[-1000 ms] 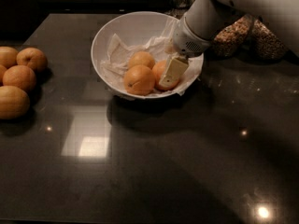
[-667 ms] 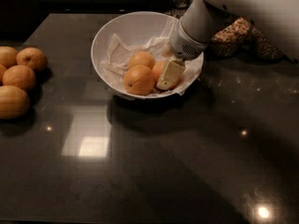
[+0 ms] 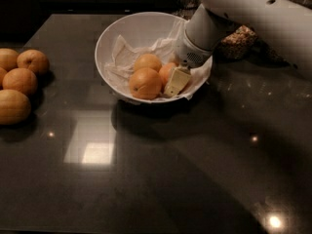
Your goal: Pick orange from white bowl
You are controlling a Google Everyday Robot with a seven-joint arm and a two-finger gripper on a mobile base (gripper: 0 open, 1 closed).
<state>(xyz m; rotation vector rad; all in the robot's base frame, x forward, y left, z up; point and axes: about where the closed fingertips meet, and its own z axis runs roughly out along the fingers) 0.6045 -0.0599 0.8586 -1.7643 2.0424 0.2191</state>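
- Dark and glossy, the table [image 3: 161,179] fills almost all of the view, and it reflects a pale square of light [image 3: 95,152] near the front left.
- On the far half of the table stands the white bowl [image 3: 127,29], wide and round, lined with crumpled white paper [image 3: 124,57].
- Three fruits lie in the bowl, close together on the paper.
- The orange [image 3: 166,72] (the deepest, most reddish one) lies on the right of the group, and part of it is covered.
- A paler orange [image 3: 147,61] lies behind it to the left, and a front orange [image 3: 144,83] lies nearest to the front rim; both touch or almost touch the reddish one.
- The white arm [image 3: 253,13] comes down from the upper right, over the right rim of the bowl.
- The gripper [image 3: 174,81] is inside the bowl, with its pale cream tip lying against the right side of the orange.
- Whether the gripper is spread, closed or pinching the fruit, I cannot tell.
- At the left edge of the table, well apart from the bowl, lie several loose oranges [image 3: 19,80] in a group.
- Behind the arm on the right lies a brownish speckled heap [image 3: 237,42].
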